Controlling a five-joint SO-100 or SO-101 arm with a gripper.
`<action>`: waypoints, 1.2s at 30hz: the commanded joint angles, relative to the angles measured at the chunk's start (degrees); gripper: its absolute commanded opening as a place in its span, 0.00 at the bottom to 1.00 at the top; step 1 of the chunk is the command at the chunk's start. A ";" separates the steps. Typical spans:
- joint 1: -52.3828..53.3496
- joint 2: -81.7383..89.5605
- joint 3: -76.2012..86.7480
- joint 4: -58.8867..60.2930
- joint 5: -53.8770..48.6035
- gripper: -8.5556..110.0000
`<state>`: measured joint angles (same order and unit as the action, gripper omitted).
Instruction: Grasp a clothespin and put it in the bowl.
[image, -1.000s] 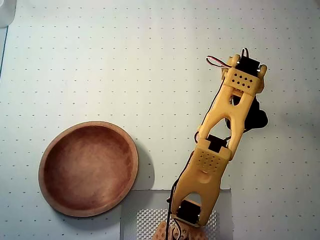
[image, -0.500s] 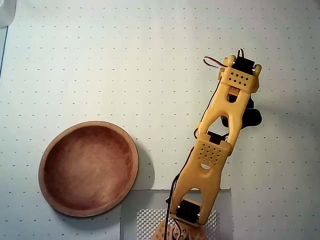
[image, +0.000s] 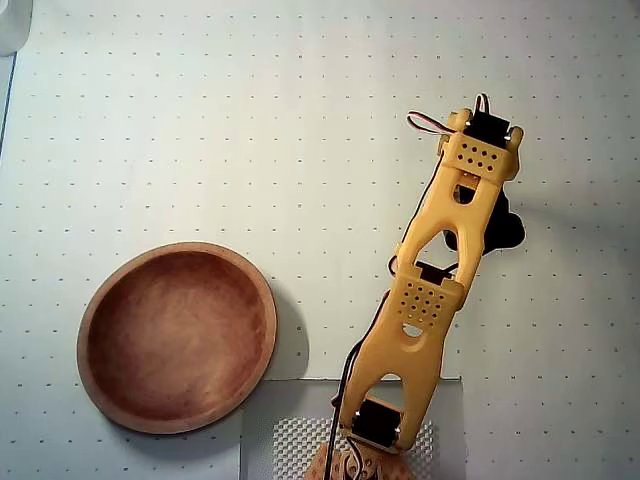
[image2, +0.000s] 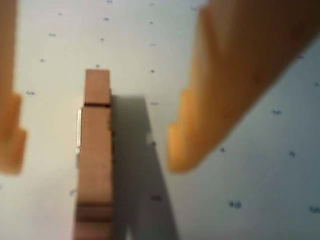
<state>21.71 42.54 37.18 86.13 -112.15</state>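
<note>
Clothespin (image2: 96, 155) is seen in the wrist view lying on the dotted white table (image2: 260, 175), framed between the two orange fingers (image2: 220, 80) of the gripper (image2: 95, 145); the fingers are held wide apart, with bare table showing on either side of the wood, so nothing is gripped yet; the pin sits about midway between the two fingers, and a dark shadow falls on its right side; its long axis is seen to run straight up and down the wrist picture, roughly crosswise to the line along which the fingers would close, one squared end pointing to the top of the frame and the other running off the bottom edge; a thin metal strip of the spring is glimpsed on its left edge; which end is the opening end cannot be told from the blur. In the overhead view the pin is hidden beneath the yellow arm (image: 430, 290), which is stretched out over the table toward the upper right; the bowl (image: 178, 336) is seen empty, well apart at the lower left. The step in hand is judged to be the closing on the pin; it would be done best if the gripper were kept so the pin stays centred, lowered until the tips straddle the wood near the table, then closed across the narrow width; an off-centre close may push the light pin sideways or spin it.
</note>
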 joint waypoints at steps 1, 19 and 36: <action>0.09 0.44 -4.13 -0.53 0.44 0.23; -0.09 -3.87 -4.13 -0.18 0.44 0.15; -0.53 -3.25 -4.13 0.09 0.35 0.04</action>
<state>21.45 36.30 36.74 86.13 -112.15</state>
